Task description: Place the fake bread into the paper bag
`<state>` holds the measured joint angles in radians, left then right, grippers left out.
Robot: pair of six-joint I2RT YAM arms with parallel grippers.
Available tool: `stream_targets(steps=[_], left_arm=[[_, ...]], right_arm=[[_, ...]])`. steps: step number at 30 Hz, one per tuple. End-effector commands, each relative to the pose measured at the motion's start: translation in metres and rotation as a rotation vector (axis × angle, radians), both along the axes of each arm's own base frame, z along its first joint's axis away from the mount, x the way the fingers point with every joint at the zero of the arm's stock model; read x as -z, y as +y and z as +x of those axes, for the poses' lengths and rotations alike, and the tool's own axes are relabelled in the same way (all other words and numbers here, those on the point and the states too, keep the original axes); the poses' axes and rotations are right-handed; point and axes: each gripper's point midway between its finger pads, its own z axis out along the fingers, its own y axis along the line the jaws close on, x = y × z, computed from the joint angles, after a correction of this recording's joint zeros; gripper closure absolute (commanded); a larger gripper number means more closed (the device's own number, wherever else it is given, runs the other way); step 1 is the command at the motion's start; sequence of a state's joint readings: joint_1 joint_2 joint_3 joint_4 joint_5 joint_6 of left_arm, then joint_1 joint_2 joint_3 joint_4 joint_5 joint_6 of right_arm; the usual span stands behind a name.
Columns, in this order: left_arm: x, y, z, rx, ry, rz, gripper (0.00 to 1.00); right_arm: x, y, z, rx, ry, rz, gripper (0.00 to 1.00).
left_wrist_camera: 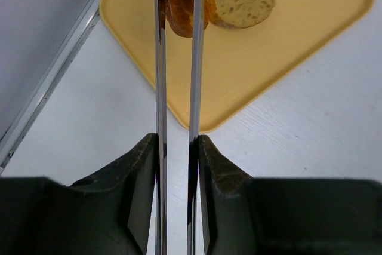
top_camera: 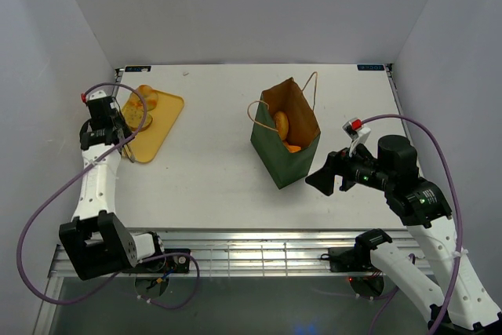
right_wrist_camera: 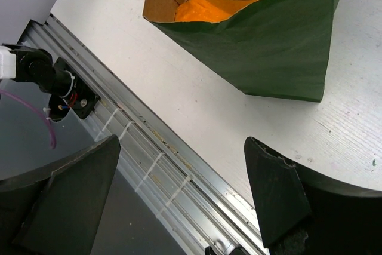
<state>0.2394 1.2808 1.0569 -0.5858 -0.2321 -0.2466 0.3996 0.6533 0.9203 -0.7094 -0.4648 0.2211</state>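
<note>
While clamping the tongs [left_wrist_camera: 160,76] in the left hand [left_wrist_camera: 177,141], risked dropping the fake bread [left_wrist_camera: 179,4] pinched ahead between slick blades.

Dark green paper bag [top_camera: 280,161], brown inside; orange bread [top_camera: 281,123]; yellow tray [top_camera: 157,136].

The tray [top_camera: 163,126] lay at the far left corner of the table [top_camera: 212,164], with bread pieces [top_camera: 141,114] on its far end. The left hand [left_wrist_camera: 177,147] stood at the tray's near left edge. The tongs [left_wrist_camera: 160,58] sat between its fingers and reached forward over the tray, their tips on either side of one piece. The paper bag [top_camera: 282,158] stood upright right of the table's middle, well apart from the tray, with more bread [top_camera: 282,125] inside it. The right hand [top_camera: 321,180] hovered just beside the bag's near right corner, over the table's front half.
</note>
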Motion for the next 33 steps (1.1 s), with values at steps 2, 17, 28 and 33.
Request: stream_targets(steps=[2, 17, 28, 33], left_arm=[[-0.058, -0.026, 0.003, 0.078, -0.191, -0.087, 0.71], [-0.117, -0.171, -0.022, 0.628, -0.453, -0.525, 0.66], [-0.194, -0.265, -0.070, 0.990, -0.561, -0.610, 0.64], [-0.217, -0.277, -0.091, 1.060, -0.626, -0.665, 0.63]], right_arm=[[-0.013, -0.005, 0.002, 0.039, -0.026, 0.000, 0.10], [0.009, -0.025, 0.005, 0.184, -0.016, -0.027, 0.10], [0.028, -0.029, 0.005, 0.236, 0.068, -0.044, 0.10], [0.029, -0.029, 0.001, 0.255, 0.088, -0.017, 0.10]])
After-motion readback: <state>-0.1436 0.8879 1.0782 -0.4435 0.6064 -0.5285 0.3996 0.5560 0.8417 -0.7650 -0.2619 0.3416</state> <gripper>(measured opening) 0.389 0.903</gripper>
